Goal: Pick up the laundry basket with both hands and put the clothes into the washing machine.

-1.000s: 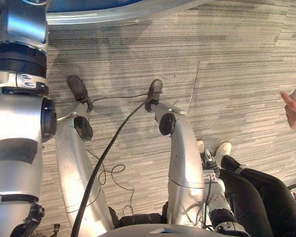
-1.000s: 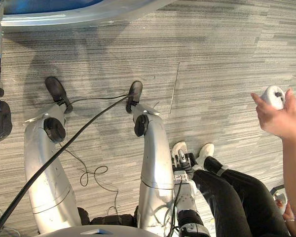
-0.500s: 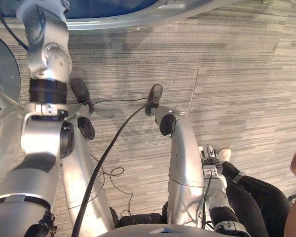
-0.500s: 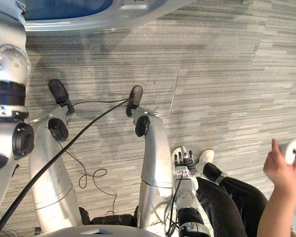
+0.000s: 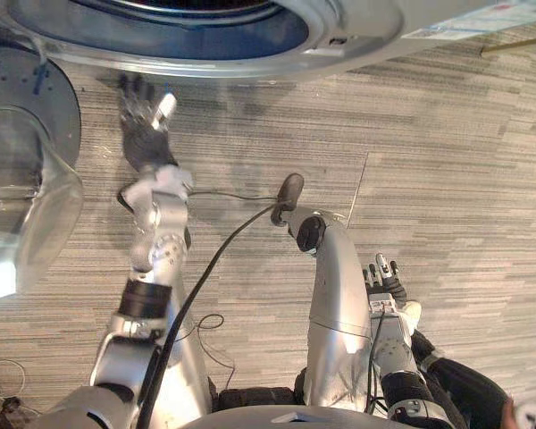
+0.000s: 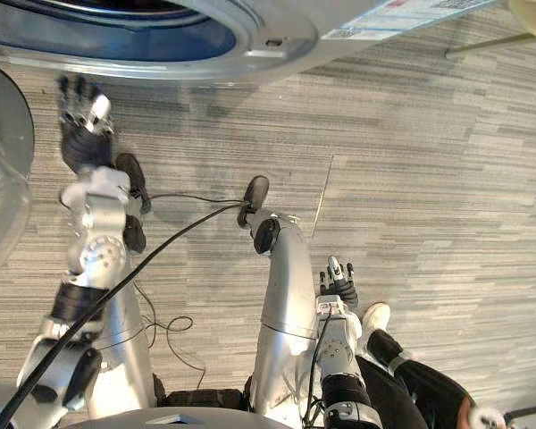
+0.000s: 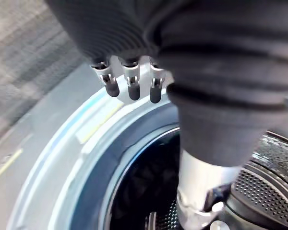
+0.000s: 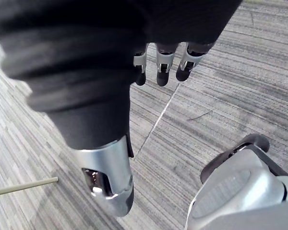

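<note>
The washing machine (image 5: 357, 27) stands at the top of the eye views, its round opening ringed in blue and grey. Its glass door (image 5: 27, 179) hangs open to the left. My left hand (image 5: 143, 125) is stretched up just below the opening's rim, fingers straight and holding nothing. In the left wrist view the fingers (image 7: 129, 84) point at the rim, and past them the drum (image 7: 273, 191) looks dark inside; I cannot tell what lies in it. My right hand (image 6: 338, 284) hangs low by my right side over the carpet, its fingers (image 8: 163, 67) relaxed and empty.
Grey striped carpet (image 5: 447, 179) covers the floor. A person's dark-trousered leg (image 5: 460, 398) and a white shoe (image 6: 373, 315) are close at the lower right. A thin wooden chair leg stands by the machine's right side.
The whole picture has shifted, bringing more of the machine and its door into view. My left arm has swung from close up to stretched toward the opening. The person's hand left the right edge.
</note>
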Robot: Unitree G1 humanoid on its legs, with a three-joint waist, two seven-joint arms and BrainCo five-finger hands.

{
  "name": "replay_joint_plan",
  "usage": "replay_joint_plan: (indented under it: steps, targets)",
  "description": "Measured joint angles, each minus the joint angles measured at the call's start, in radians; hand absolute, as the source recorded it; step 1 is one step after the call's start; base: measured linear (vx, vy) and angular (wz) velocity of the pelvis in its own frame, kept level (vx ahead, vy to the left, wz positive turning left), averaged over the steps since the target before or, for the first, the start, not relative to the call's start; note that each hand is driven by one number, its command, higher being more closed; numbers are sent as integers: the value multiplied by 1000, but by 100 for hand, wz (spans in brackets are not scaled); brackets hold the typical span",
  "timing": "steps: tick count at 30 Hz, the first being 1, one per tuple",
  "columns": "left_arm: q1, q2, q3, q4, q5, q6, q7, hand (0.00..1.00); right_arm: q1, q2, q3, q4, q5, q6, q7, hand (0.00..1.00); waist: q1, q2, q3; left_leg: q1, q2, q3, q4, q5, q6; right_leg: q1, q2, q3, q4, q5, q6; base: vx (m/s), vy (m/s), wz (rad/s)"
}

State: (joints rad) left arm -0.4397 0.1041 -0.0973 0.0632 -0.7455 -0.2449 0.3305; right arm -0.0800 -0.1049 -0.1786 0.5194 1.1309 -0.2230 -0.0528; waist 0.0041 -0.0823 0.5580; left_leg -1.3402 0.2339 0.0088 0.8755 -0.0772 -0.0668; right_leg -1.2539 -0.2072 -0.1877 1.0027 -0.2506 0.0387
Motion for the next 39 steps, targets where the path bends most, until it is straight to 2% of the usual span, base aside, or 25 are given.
replay_joint_plan:
  steps: [5,9,12,14,15,16,17,18,20,21,22,24,26,27,30,33,35,36,37,38,39]
  targets:
    - [163,-44,-88,110,-26,31,-94,0,38,-5,0,6,-5,-2,-7,0,31,11,-2,145,-20,21,-82,15,-5,125,-16,-2,-44,-11,2,10,-48,18]
    - [224,-47,-130,257,-36,63,-157,0,47,-2,23,50,-45,1,-21,0,32,13,-2,324,-36,50,-200,43,-8,282,-18,-5,-133,3,6,42,-59,8]
    - [245,-55,-138,374,-11,89,-204,0,69,6,57,97,-88,9,-21,0,33,22,-8,516,-46,90,-306,58,-9,447,-15,6,-229,27,17,77,-65,-12]
    - [285,-63,-97,421,53,96,-218,0,115,19,55,134,-118,27,-20,0,31,35,-18,698,-61,121,-396,64,-8,610,-17,9,-305,38,26,119,-41,-8]
    - [302,-69,-81,434,70,96,-226,0,136,19,55,148,-117,36,-20,0,29,41,-38,736,-66,126,-417,66,-8,646,-18,8,-323,40,29,139,-23,0]
    - [347,-78,-53,473,104,95,-239,0,185,19,44,183,-120,51,-18,0,28,56,-117,779,-74,130,-455,69,-7,691,-21,0,-359,41,31,169,-18,9]
    - [389,-78,-26,507,124,96,-253,0,224,20,32,216,-139,63,-18,0,25,72,-170,846,-81,133,-500,72,-10,759,-25,-14,-397,40,39,190,-17,13]
    - [405,-78,-9,529,132,96,-261,0,242,20,26,222,-154,71,-17,0,23,79,-187,888,-86,133,-525,74,-11,802,-31,-25,-417,37,44,260,-25,18]
    - [471,-90,96,673,216,108,-276,0,296,33,-19,258,-169,92,-15,0,19,101,-319,1021,-99,140,-646,96,-15,934,-30,-55,-519,42,57,223,-17,12]
    - [486,-94,127,709,260,115,-271,0,301,39,-37,267,-180,95,-14,0,18,106,-350,1057,-100,146,-683,106,-17,965,-27,-59,-547,48,63,207,8,-3]
    - [518,-105,201,781,332,126,-267,0,301,50,-87,294,-196,100,-13,0,18,107,-399,1139,-103,164,-765,128,-19,1034,-14,-64,-611,59,62,257,6,-9]
    - [569,-121,317,892,376,136,-243,0,296,62,-174,354,-195,100,-13,0,16,118,-483,1253,-114,172,-868,158,-26,1134,-3,-75,-698,82,73,304,8,-4]
    - [583,-125,349,924,344,141,-233,0,288,65,-206,389,-195,101,-14,0,12,119,-501,1291,-119,165,-893,164,-25,1178,-1,-83,-725,87,83,178,5,19]
    - [600,-124,373,960,315,148,-230,0,275,74,-252,438,-196,101,-16,0,7,112,-518,1308,-122,140,-897,165,-26,1226,0,-113,-761,91,88,133,2,34]
    - [607,-118,382,977,315,147,-230,0,257,88,-273,482,-216,102,-19,0,10,109,-527,1306,-124,98,-895,165,-27,1274,10,-156,-810,109,93,84,-6,38]
    - [607,-118,393,979,314,144,-234,0,230,99,-238,495,-247,110,-19,0,14,106,-527,1303,-127,54,-880,166,-27,1331,24,-200,-860,129,92,37,-16,42]
    - [600,-123,396,978,311,138,-236,0,200,90,-162,503,-275,107,-17,0,15,100,-515,1251,-137,23,-795,163,-24,1354,21,-241,-862,131,91,-40,-11,62]
    - [598,-124,396,977,311,135,-236,0,181,80,-148,508,-275,107,-16,0,15,113,-504,1216,-135,15,-747,164,-25,1351,27,-248,-856,130,85,-156,-17,66]
    - [593,-124,402,973,315,130,-237,0,145,72,-130,515,-275,106,-16,0,8,112,-499,1153,-137,-8,-703,184,-41,1330,42,-233,-861,125,39,-203,23,58]
    - [557,-130,445,965,312,135,-234,0,104,77,-111,516,-276,95,-15,0,19,111,-471,1083,-104,26,-428,50,11,1308,15,-266,-816,130,41,-226,52,31]
    - [554,-143,463,952,313,136,-234,0,88,76,-106,504,-276,90,-16,0,38,125,-459,1035,-73,53,-193,-10,47,1289,15,-258,-771,124,40,-258,158,-25]
